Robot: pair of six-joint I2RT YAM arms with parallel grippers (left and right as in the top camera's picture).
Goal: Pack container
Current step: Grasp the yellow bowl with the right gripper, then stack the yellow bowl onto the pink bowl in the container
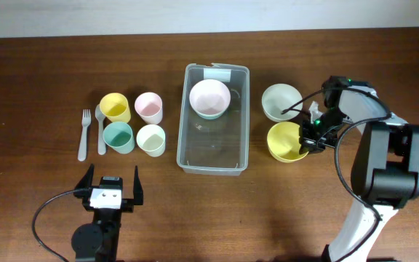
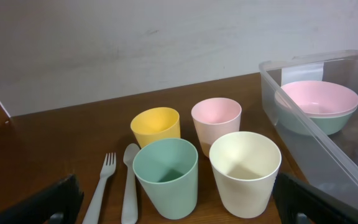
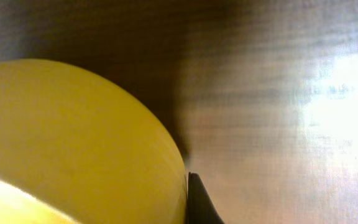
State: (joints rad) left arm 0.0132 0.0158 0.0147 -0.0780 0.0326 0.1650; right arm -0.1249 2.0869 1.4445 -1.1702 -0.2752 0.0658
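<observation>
The clear container (image 1: 213, 168) stands at the table's middle and holds a pink bowl (image 1: 209, 97) nested in a green one at its labelled end. It also shows in the left wrist view (image 2: 328, 155). My right gripper (image 1: 313, 138) is at the right rim of a yellow bowl (image 1: 286, 142), to the right of the container. In the right wrist view one black finger (image 3: 197, 202) lies flat against the bowl's outer wall (image 3: 73, 137); the other finger is hidden. My left gripper (image 1: 111, 185) is open and empty at the front left.
A pale bowl (image 1: 281, 100) sits behind the yellow bowl. Left of the container stand yellow (image 1: 114, 107), pink (image 1: 149, 107), green (image 1: 118, 136) and cream (image 1: 151, 140) cups. A fork (image 1: 84, 135) and a spoon (image 1: 100, 129) lie left of them.
</observation>
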